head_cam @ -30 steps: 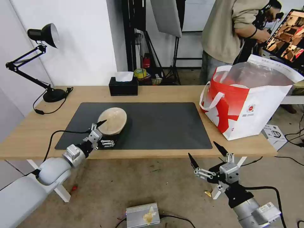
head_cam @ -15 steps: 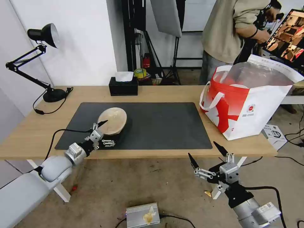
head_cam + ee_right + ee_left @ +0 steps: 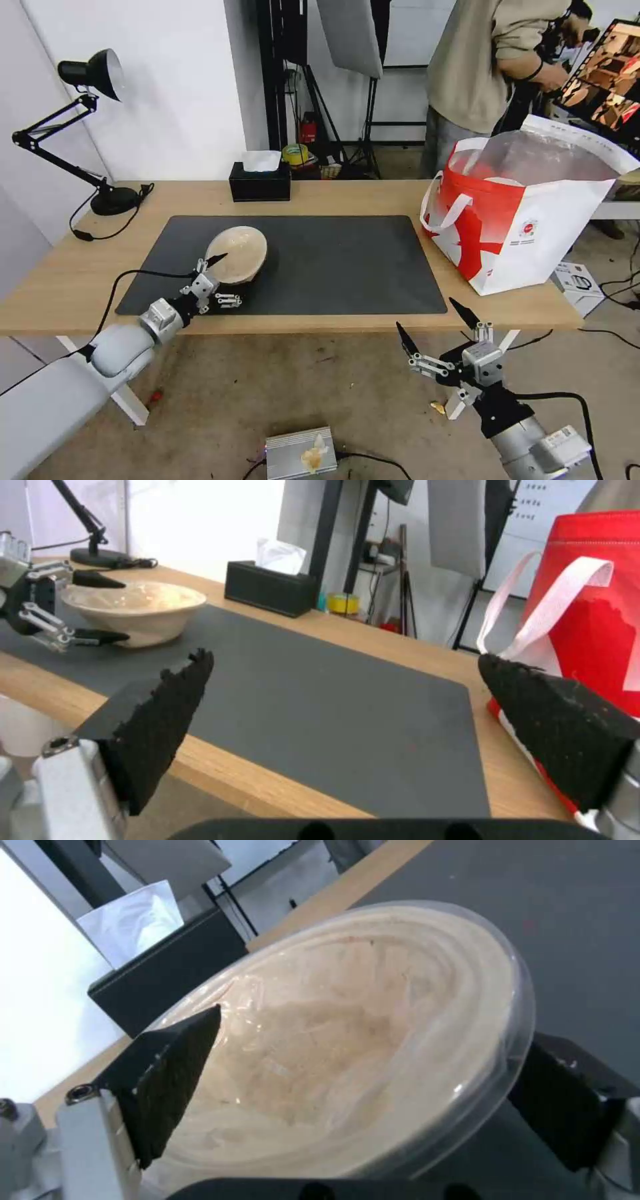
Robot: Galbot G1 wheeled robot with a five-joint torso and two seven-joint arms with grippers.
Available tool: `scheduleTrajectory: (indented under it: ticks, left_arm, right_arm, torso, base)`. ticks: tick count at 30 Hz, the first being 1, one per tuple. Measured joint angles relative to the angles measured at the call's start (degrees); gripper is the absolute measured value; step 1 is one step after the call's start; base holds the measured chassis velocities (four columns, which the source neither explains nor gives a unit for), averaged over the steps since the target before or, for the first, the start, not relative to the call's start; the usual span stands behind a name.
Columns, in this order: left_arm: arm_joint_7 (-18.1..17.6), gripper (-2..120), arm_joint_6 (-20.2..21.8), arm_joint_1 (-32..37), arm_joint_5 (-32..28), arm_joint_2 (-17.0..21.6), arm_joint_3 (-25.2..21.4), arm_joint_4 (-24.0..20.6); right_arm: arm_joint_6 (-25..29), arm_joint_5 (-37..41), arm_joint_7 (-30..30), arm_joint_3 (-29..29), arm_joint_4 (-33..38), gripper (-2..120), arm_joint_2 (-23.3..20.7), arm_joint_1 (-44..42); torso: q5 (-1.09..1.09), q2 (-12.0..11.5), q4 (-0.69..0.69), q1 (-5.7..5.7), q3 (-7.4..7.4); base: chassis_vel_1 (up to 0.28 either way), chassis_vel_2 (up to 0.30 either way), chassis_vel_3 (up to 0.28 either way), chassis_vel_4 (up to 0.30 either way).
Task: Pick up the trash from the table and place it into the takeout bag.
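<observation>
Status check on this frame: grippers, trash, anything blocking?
Left gripper open, straddling beige bowl rim on the mat. Right gripper open, parked below table edge. Takeout bag upright at table's right end. Path across mat unobstructed.

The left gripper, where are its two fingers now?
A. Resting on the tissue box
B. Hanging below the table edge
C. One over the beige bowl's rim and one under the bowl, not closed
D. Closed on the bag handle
C: the left gripper has one finger over the beige bowl rim and the other underneath, with gaps showing.
</observation>
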Motion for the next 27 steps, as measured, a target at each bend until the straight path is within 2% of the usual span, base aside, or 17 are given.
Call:
scheduleTrajectory:
  ticks: [11, 15, 16, 18, 19, 22, 23, 26, 27]
  left_arm:
    - [-0.1, 98, -0.9, -1.8, 0.8, -0.7, 1.4, 2.0]
    - [-0.2, 82, -1.5, -2.3, 1.0, -1.2, 1.6, 2.5]
    - [-0.2, 82, -1.5, -2.3, 1.0, -1.2, 1.6, 2.5]
    - [-0.2, 71, -1.5, -2.3, 1.0, -1.4, 1.6, 2.6]
    - [-0.2, 71, -1.5, -2.3, 1.0, -1.4, 1.6, 2.6]
    - [-0.2, 57, -1.6, -2.0, 0.5, -1.7, 1.4, 2.6]
    - [-0.2, 57, -1.6, -2.0, 0.5, -1.7, 1.4, 2.6]
    - [-0.3, 42, -1.6, -2.0, 0.3, -1.9, 1.2, 2.6]
    - [-0.3, 42, -1.6, -2.0, 0.3, -1.9, 1.2, 2.6]
  right_arm:
    - [0.0, 0.0, 0.0, 0.0, 0.0, 100, 0.0, 0.0]
    - [0.0, 0.0, 0.0, 0.0, 0.0, 100, 0.0, 0.0]
    - [0.0, 0.0, 0.0, 0.0, 0.0, 100, 0.0, 0.0]
    - [0.0, 0.0, 0.0, 0.0, 0.0, 100, 0.0, 0.0]
    - [0.0, 0.0, 0.0, 0.0, 0.0, 100, 0.0, 0.0]
    - [0.0, 0.0, 0.0, 0.0, 0.0, 100, 0.0, 0.0]
    - [0.0, 0.0, 0.0, 0.0, 0.0, 100, 0.0, 0.0]
    - [0.0, 0.0, 0.0, 0.0, 0.0, 100, 0.0, 0.0]
    - [0.0, 0.0, 0.0, 0.0, 0.0, 100, 0.0, 0.0]
  torso:
    - [0.00, 0.0, 0.01, 0.00, 0.00]
    - [0.00, 0.0, 0.00, 0.00, 0.00]
    - [0.00, 0.0, 0.00, 0.00, 0.00]
    - [0.00, 0.0, 0.00, 0.00, 0.00]
    - [0.00, 0.0, 0.00, 0.00, 0.00]
    - [0.00, 0.0, 0.00, 0.00, 0.00]
    - [0.00, 0.0, 0.00, 0.00, 0.00]
    - [0.00, 0.0, 0.00, 0.00, 0.00]
    - [0.00, 0.0, 0.00, 0.00, 0.00]
  base:
    - [0.000, 0.000, 0.000, 0.000]
    - [0.000, 0.000, 0.000, 0.000]
    - [0.000, 0.000, 0.000, 0.000]
    - [0.000, 0.000, 0.000, 0.000]
    - [0.000, 0.000, 0.000, 0.000]
    - [0.000, 0.000, 0.000, 0.000]
    - [0.000, 0.000, 0.000, 0.000]
    - [0.000, 0.000, 0.000, 0.000]
    - [0.000, 0.000, 0.000, 0.000]
